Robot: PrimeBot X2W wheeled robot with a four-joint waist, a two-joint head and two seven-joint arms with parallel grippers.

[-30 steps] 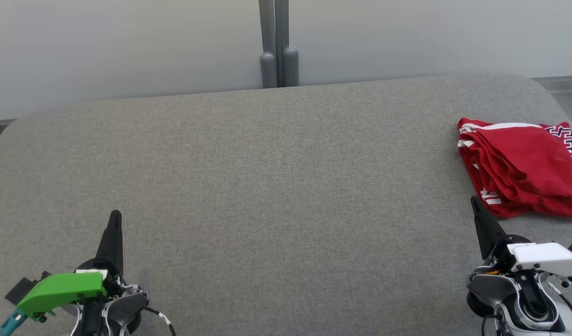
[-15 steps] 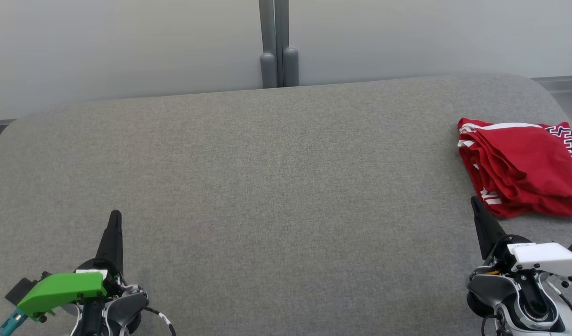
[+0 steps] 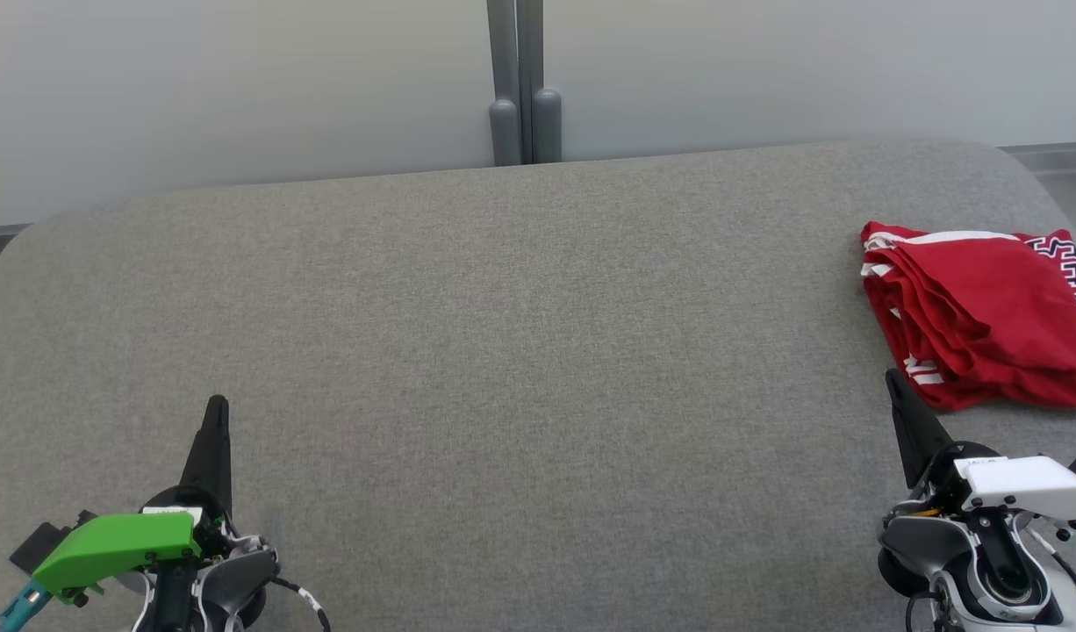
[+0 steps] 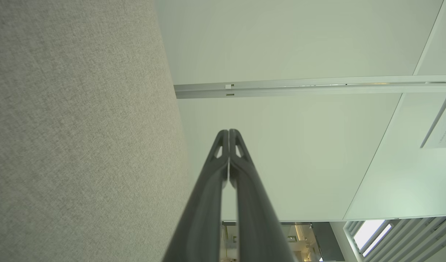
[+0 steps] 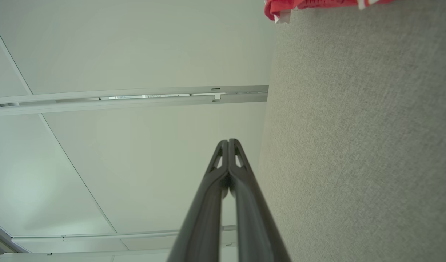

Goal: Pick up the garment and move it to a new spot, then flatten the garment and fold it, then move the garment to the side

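Note:
The garment (image 3: 986,312) is a red shirt with white stripes and dark lettering, lying folded and a bit rumpled at the far right of the grey padded table (image 3: 520,351). Its edge also peeks in at the top of the right wrist view as the garment (image 5: 317,4). My right gripper (image 3: 893,379) is shut and empty, its tip just short of the garment's near-left corner. My left gripper (image 3: 216,405) is shut and empty at the lower left, far from the garment. Both wrist views show the fingertips pressed together: left gripper (image 4: 229,133), right gripper (image 5: 229,142).
A pale wall with a grey vertical post (image 3: 520,83) runs behind the table's far edge. The table's rounded corners lie at far left and far right. The grey surface between the two grippers is bare fabric.

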